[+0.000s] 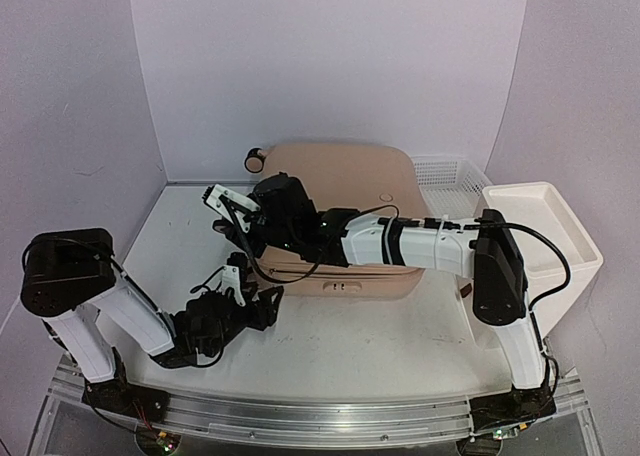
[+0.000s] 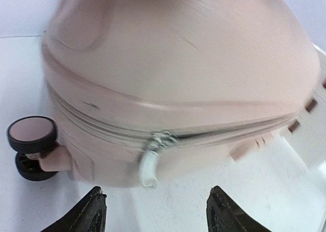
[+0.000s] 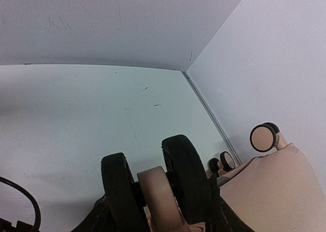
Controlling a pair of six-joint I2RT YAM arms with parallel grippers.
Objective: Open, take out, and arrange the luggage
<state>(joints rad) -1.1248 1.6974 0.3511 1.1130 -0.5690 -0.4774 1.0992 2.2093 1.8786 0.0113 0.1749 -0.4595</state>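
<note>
The large pale pink hard-shell suitcase (image 1: 350, 171) lies flat by the table's (image 1: 380, 346) far edge, its white zipper pull (image 2: 149, 168) hanging just ahead of the wide-spread left gripper (image 2: 155, 194), while the right gripper (image 3: 160, 216) seems clamped on a black corner wheel (image 3: 184, 176).

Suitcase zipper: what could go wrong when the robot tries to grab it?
1. The zipper pull is small and hangs loose, so the open left gripper might miss it.
2. The right gripper seems to clamp only a wheel, so the suitcase may roll or twist away.
</note>
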